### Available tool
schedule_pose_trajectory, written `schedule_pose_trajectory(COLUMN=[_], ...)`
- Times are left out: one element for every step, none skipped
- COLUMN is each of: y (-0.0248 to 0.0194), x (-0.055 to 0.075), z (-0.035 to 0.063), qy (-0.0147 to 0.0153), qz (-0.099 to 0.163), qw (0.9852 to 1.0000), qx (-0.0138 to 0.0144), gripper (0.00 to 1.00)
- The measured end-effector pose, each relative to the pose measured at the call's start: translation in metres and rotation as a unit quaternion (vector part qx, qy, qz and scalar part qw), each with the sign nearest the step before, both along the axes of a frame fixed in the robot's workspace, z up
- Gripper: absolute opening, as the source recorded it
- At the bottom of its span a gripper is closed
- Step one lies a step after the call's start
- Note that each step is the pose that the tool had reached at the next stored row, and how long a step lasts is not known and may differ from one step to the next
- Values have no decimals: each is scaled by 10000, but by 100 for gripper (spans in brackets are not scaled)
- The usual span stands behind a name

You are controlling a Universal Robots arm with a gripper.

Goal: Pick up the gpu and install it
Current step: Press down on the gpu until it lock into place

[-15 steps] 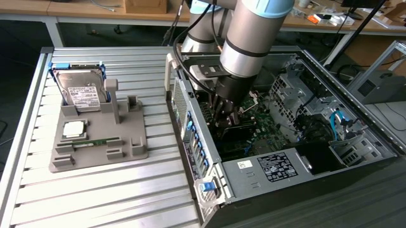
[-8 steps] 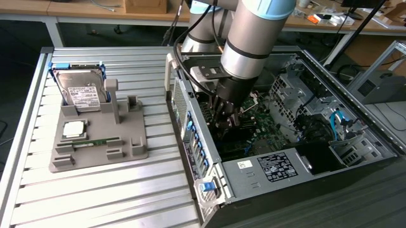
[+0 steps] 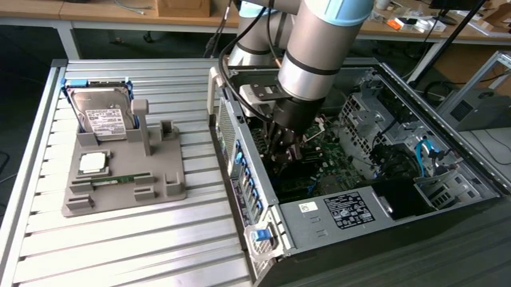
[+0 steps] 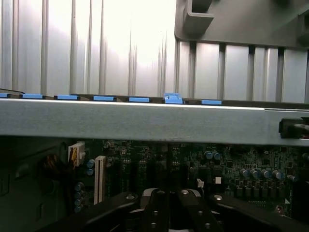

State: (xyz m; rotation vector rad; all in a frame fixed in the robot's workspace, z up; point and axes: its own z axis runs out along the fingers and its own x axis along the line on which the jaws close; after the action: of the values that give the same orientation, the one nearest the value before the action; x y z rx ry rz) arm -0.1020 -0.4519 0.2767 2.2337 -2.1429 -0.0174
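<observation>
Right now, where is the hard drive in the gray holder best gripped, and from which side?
Probably its free upper end, from above, pinching across label face and back. The hard drive stands nearly upright with its lower end seated in the gray holder, so the top looks most accessible.

Exterior overhead; wrist close inside computer case [image 3: 447,197].
</observation>
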Motion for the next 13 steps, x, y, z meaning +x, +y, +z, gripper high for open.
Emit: schedule_pose_trajectory(y=[1,1,1,0,0,0,-1,-1,0,0,0,0,-1], x=[0,-1,-1,-1,-1,-1,-1,-1,-1,-1,-1,-1,-1], z=[0,1,0,0,-1,-2,-4,-6,-10,-14,-18,-21,-26], qy=[0,0,1,1,1,1,2,2,2,1,1,1,2], qz=[1,0,0,0,0,0,0,1,1,2,2,3,3], qw=[10000,10000,10000,10000,10000,10000,10000,10000,10000,10000,10000,10000,10000], qx=[-1,1,2,2,3,3,2,2,2,3,4,3,1], gripper=[11,11,11,11,11,11,11,11,11,11,11,11,11])
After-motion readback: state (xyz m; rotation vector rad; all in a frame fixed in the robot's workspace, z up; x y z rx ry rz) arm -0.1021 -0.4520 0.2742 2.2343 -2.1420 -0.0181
